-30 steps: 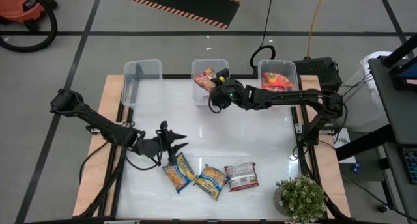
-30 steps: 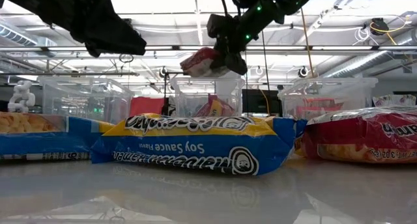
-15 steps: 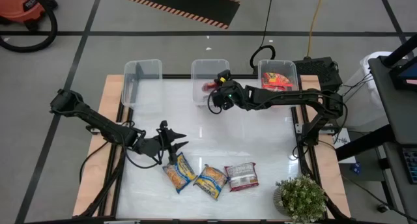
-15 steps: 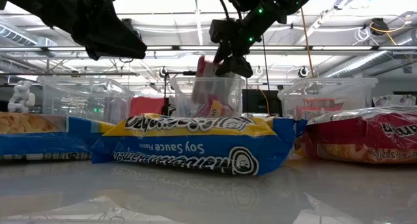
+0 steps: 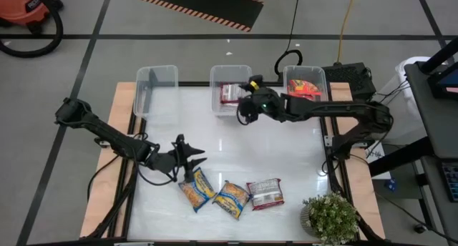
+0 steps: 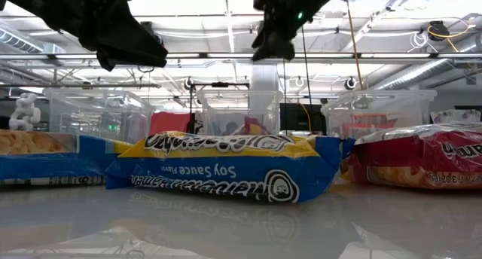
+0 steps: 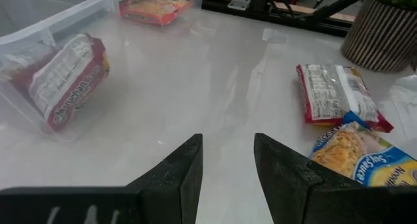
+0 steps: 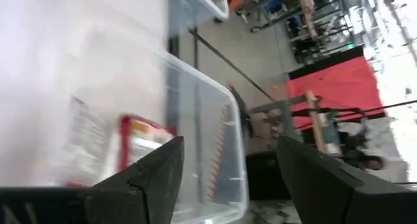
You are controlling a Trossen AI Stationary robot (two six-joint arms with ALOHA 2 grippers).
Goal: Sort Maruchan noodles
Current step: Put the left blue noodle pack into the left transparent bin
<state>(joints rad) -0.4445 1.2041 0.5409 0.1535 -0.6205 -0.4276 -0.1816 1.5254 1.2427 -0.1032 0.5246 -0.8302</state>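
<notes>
While the right gripper point(image 5: 244, 110) gapes, flat crinkly maroon packet point(image 5: 230, 93) lies in clear bin point(image 5: 215, 109).

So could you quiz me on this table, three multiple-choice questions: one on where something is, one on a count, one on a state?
1. Where is the right gripper?
A. Beside the potted plant
B. At the middle bin's near edge
C. Over the left bin

2. How many noodle packets lie loose on the table's near side?
A. One
B. Three
C. Six

3. How do the right gripper's fingers stand?
A. Open, holding nothing
B. Clamped on a blue packet
C. Shut on a bin wall

Answers: 1 B, the high view shows it by the middle bin. 2 B, two blue-and-yellow packets and a maroon packet lie there, near the left gripper. 3 A, the right wrist view shows its fingers apart with a packet in the bin beyond them.
</notes>
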